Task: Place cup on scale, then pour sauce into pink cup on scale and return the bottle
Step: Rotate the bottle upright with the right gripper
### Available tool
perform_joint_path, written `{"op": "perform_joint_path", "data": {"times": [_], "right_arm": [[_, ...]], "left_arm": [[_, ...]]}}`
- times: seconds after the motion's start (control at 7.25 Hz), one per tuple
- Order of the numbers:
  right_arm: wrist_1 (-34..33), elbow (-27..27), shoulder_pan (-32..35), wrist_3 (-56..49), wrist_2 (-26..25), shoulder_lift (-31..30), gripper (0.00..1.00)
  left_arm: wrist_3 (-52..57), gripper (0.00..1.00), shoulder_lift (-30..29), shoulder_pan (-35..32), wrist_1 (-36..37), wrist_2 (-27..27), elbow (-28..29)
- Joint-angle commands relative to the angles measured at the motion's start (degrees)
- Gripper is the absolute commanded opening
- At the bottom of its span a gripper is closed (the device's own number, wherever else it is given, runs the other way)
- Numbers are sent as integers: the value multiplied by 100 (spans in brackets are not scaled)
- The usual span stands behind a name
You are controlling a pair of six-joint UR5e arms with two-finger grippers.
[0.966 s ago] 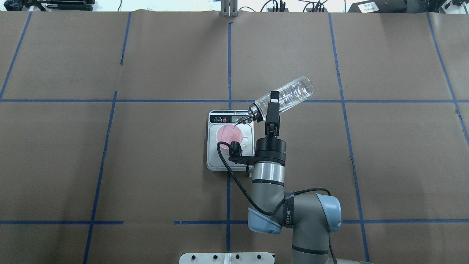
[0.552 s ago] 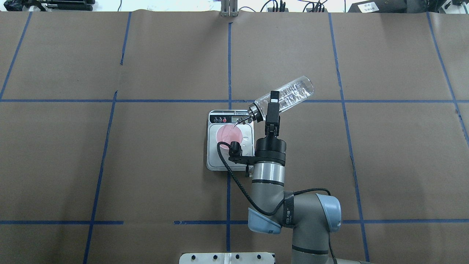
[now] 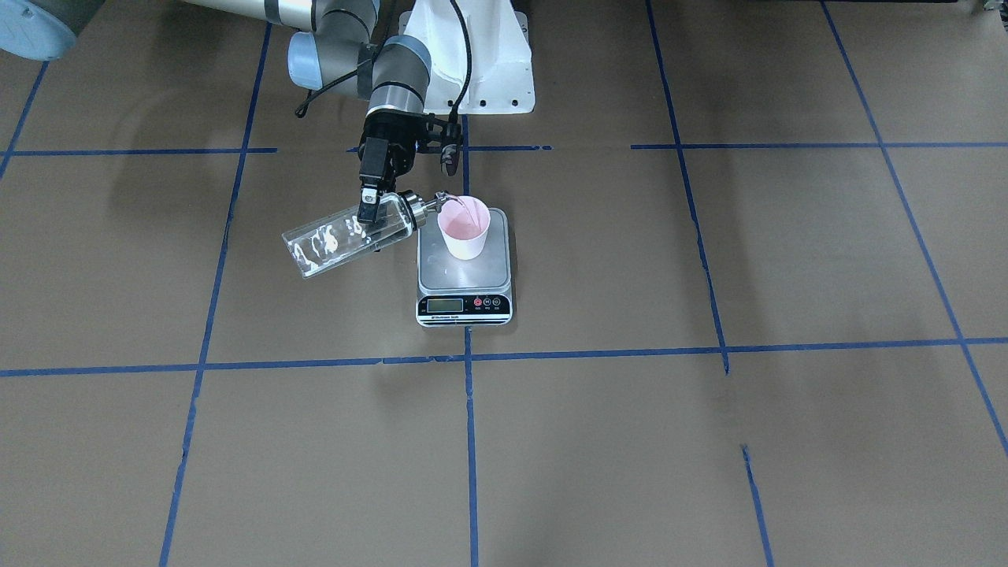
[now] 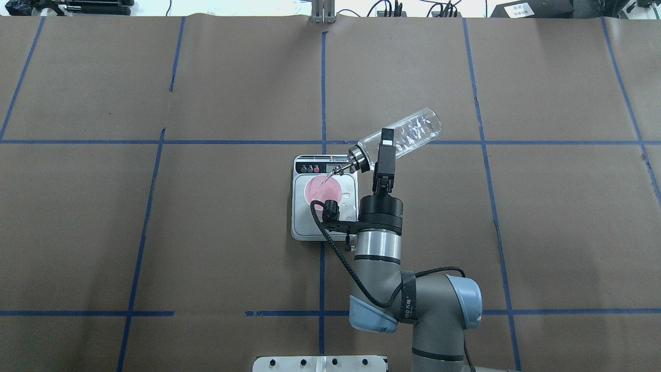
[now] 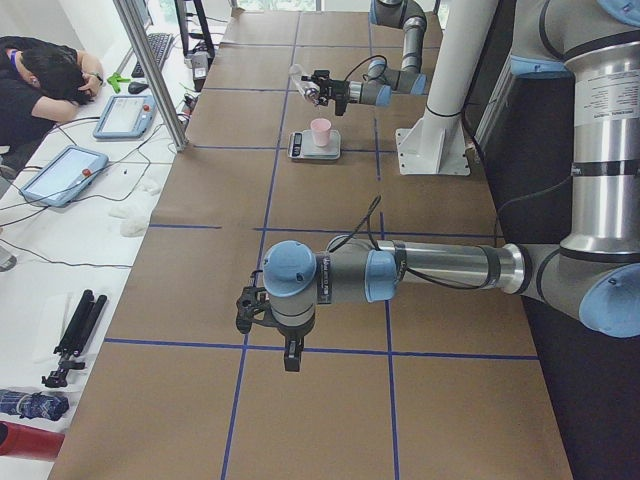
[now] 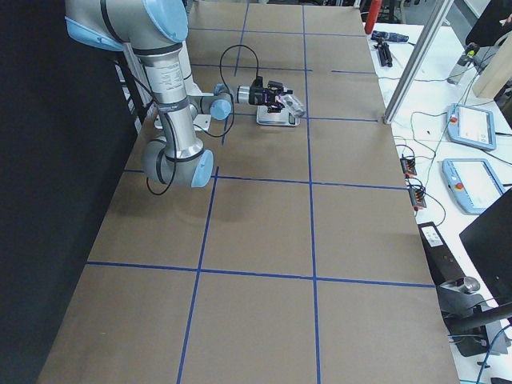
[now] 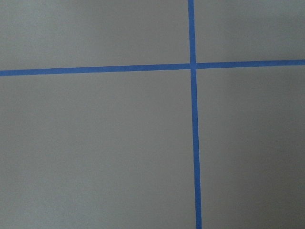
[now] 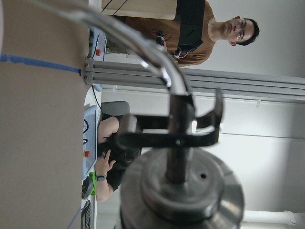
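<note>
The pink cup [image 4: 321, 190] stands upright on the scale [image 4: 304, 223], also in the front view: cup [image 3: 465, 232], scale [image 3: 465, 277]. My right gripper [image 4: 386, 142] is shut on the clear glass bottle [image 4: 410, 129] near its neck and holds it tilted, base raised, spout [image 4: 340, 168] over the cup's rim. A thin clear stream of sauce runs into the cup. In the front view the bottle [image 3: 331, 242] lies to the left of the cup. The right wrist view shows the metal collar [image 8: 181, 191] close up. My left gripper [image 5: 290, 350] hangs over bare table far from the scale; I cannot tell whether it is open or shut.
Brown paper with blue tape lines covers the table. The robot's white base plate [image 3: 472, 71] is behind the scale. An aluminium post [image 5: 150, 70], tablets [image 5: 60, 172] and a seated person [image 5: 40, 70] are at the operators' edge.
The right wrist has turned slightly and the bottle's raised base has shifted a little. The bubbles inside the bottle have moved. Cup and scale have stayed put.
</note>
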Motion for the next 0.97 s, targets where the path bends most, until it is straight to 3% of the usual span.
{"op": "perform_joint_path", "data": {"times": [0.0,0.28,0.55,0.83], "right_arm": [[1481,44,-30,30,647,-8,0],[3177,97,-38,431,1272,-34,0],[3298,472,-3,1763,1845,-87,0],[3307,1323,32,2647,2242,-603,0]], "left_arm": [[0,100,1,0,0,0,-7],[9,100,1,0,0,-9,-25],[9,100,1,0,-9,-9,-51],[9,100,1,0,-26,-18,-60]]}}
